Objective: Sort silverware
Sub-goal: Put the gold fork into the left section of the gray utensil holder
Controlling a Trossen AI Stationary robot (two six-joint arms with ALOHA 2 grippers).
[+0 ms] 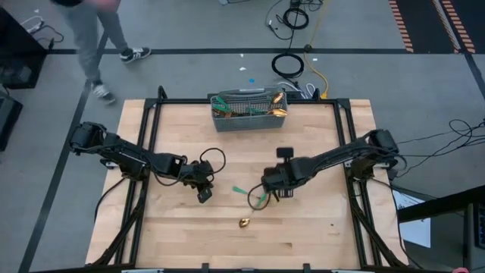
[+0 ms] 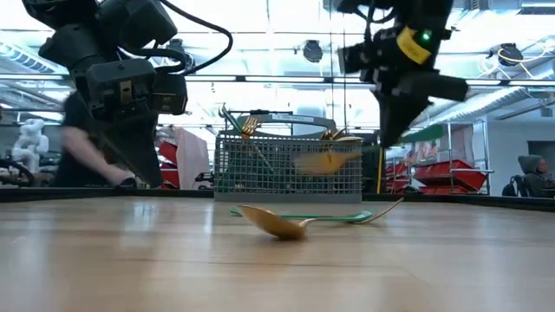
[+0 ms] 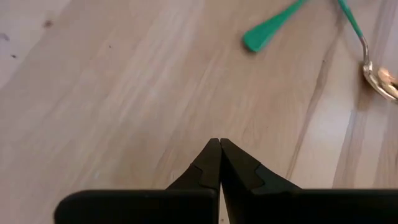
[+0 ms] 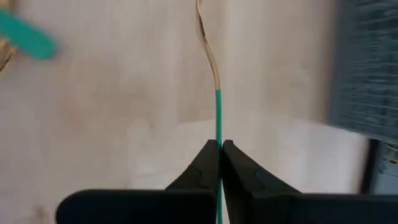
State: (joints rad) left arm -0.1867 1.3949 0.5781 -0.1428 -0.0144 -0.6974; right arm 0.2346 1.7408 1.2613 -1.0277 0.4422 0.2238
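My right gripper (image 4: 219, 144) hangs above the table's middle (image 1: 273, 191), shut on a gold piece of silverware with a thin teal-green handle (image 4: 219, 112). Whether it is a fork or a spoon, I cannot tell. A gold spoon (image 2: 276, 222) lies on the wood on its bowl (image 1: 245, 223), its green handle running to the right. A second green-handled piece (image 1: 239, 189) lies flat beside it. My left gripper (image 3: 219, 142) stays shut and holds nothing, left of these pieces (image 1: 204, 195). The grey mesh basket (image 1: 248, 112) stands at the far edge with several pieces upright in it. My right gripper pinches the teal-green handle (image 4: 219, 134) between its two fingers, slanting down from above. The handle runs along the fingers and out past their tips, seen edge-on, to its gold neck (image 4: 210, 53). Its gold end (image 2: 325, 160) shows blurred above the table, clear of the wood.
A person (image 1: 91, 30) walks on the floor beyond the table's far left corner and shows behind the left arm in the low view (image 2: 82, 147). Cables (image 1: 292, 64) lie on the floor behind the basket. Bare wood stretches along the near edge (image 1: 318, 243).
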